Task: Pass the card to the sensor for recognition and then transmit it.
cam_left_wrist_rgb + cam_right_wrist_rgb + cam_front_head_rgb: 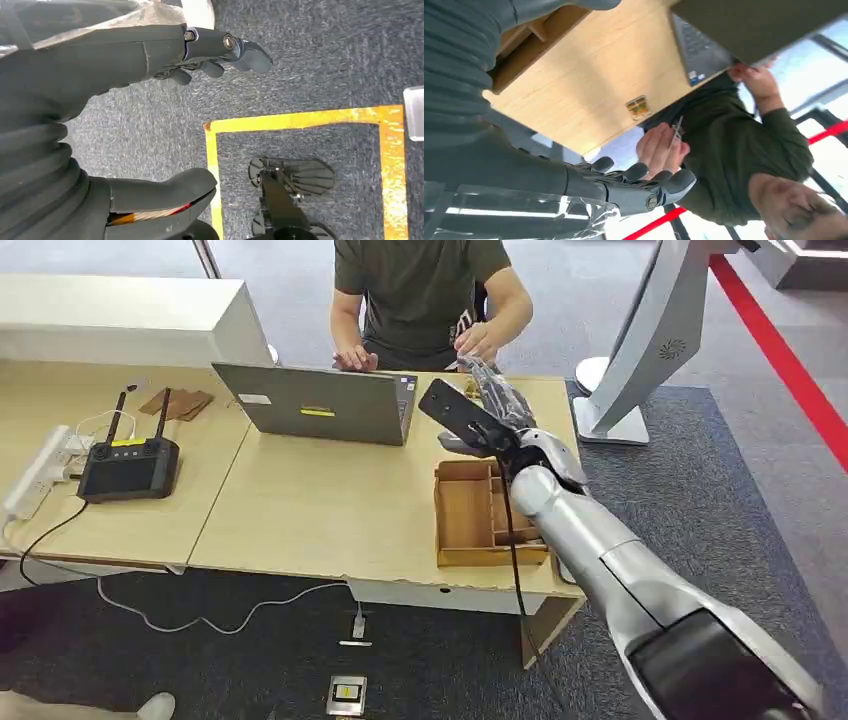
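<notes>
Table point(330, 510): light wood, two tops butted together, grey carpet point(700, 490) around it. A person point(420, 290) in a dark green shirt sits at the far side.

Right arm point(610, 560): silver, reaching forward over the table's right end, past a black wrist camera point(462, 415).

Laptop point(315, 405): grey, lid open with its back to the head view, on the far edge in front of the person; one of the person's hands rests by it.

Wooden tray point(480, 515): compartmented, near the table's right front edge, just under the right forearm.

Handheld controller point(128, 468): black with two antennas, on the left top, cable trailing off the front edge.

Right hand point(500, 395): wrapped in clear plastic, stretched toward the person. In the right wrist view its fingers point(639, 172) are apart, lightly curled, nothing in them.

Left hand point(150, 55): hanging over carpet with a yellow tape line; fingers loosely curled, thumb well apart from them, holding nothing.

Card point(677, 131): thin, seen edge-on, pinched in the person's hand point(659, 147), just beyond the right hand's fingertips and apart from them, off the table's far edge.

Sensor: a small gold-coloured tag point(637, 107) sits on the table near that edge; whether it is the sensor I cannot tell.
</notes>
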Robot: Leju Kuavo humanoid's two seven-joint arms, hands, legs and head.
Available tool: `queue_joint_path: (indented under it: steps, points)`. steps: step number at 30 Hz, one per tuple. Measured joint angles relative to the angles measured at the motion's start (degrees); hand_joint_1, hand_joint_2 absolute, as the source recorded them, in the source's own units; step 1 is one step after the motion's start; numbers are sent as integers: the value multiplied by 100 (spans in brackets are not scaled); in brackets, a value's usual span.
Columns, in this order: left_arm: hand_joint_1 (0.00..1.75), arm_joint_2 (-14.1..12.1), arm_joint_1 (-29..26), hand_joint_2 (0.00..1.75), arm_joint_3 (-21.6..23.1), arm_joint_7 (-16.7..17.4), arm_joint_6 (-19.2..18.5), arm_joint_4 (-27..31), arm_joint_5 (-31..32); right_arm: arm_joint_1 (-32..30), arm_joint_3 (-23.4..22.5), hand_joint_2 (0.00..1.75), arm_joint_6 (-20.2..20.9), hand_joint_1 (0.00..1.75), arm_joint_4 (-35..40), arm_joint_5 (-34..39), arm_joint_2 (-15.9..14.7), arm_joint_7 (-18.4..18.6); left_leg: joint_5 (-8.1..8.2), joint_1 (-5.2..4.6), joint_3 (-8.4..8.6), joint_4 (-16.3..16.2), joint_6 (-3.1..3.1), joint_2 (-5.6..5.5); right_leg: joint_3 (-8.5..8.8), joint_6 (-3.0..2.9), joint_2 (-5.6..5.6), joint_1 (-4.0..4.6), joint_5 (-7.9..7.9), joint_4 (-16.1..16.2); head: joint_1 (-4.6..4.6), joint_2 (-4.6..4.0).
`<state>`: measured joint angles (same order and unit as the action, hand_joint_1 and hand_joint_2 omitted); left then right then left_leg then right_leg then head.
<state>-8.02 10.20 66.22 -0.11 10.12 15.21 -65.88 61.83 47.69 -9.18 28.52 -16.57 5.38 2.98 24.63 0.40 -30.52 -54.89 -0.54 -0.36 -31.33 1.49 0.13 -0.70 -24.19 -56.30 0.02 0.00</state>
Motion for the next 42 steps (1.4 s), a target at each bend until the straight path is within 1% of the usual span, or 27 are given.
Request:
queue_joint_path:
  steps: [1,3,6,14,17,19,22,25,27,31,33,37,42]
  points:
    - [0,-2,-29,175,-2,-42,0,0,-24,-98,-49,175,-51,0,183,24,-86,-64,0,0,0,0,0,0,1,0,0,0,0,1,2,0]
    - [0,-20,-82,175,-4,-99,0,-2,-66,-311,-116,175,-84,0,654,20,-282,-35,1,0,-1,0,1,0,2,0,0,0,0,2,4,0]
    - [0,-37,-131,175,-4,-116,0,-9,-74,-533,-217,175,-86,0,1139,11,-481,19,2,-1,-1,0,1,5,-2,2,7,-1,2,3,2,0]
    - [0,-50,-138,175,-4,-127,0,-9,-81,-742,-354,175,-86,0,1891,-13,-754,63,0,0,1,0,1,7,-1,1,7,-1,4,1,2,0]
    - [0,-50,-147,175,-9,-166,26,-9,-127,-861,-374,175,-132,0,2189,-153,-890,46,0,1,4,0,1,6,2,1,6,0,4,3,-2,0]
    - [0,-68,-202,175,-15,-221,26,-11,-149,-1155,-457,175,-239,0,2728,-464,-1131,105,1,2,8,-1,1,3,6,1,5,1,3,5,0,0]
    - [0,-98,-288,175,-15,-228,78,-24,-61,-1707,-595,175,-204,0,3697,-1140,-1554,404,6,0,5,-1,5,7,6,2,6,1,3,12,4,0]
    - [0,-140,-328,175,-15,-173,256,-37,57,-2244,-763,175,83,0,4795,-1830,-1983,713,12,-1,1,-1,9,6,4,4,7,0,2,16,2,0]
    - [0,-171,-327,175,-15,-120,378,-37,116,-2529,-813,175,302,0,5468,-2349,-2215,892,14,-1,3,0,10,7,4,4,7,0,1,17,2,0]
    - [0,-225,-324,175,-13,-53,538,-37,210,-3090,-835,175,717,0,6528,-3415,-2527,1176,14,2,3,0,9,8,5,2,8,1,0,17,2,0]
    - [0,-238,-333,175,-13,15,588,-37,249,-3343,-824,175,747,0,6917,-3574,-2650,1230,14,2,2,1,9,7,5,2,8,1,-1,16,2,0]
    - [0,-243,-365,175,-13,137,756,-11,214,-3751,-787,175,688,0,7392,-3654,-2864,1281,14,2,3,1,9,7,7,2,8,1,-1,16,2,0]
    - [0,-247,-401,175,-13,240,806,66,205,-4082,-748,175,699,0,7609,-3851,-2993,1318,13,1,1,1,10,7,8,2,8,1,0,16,2,0]
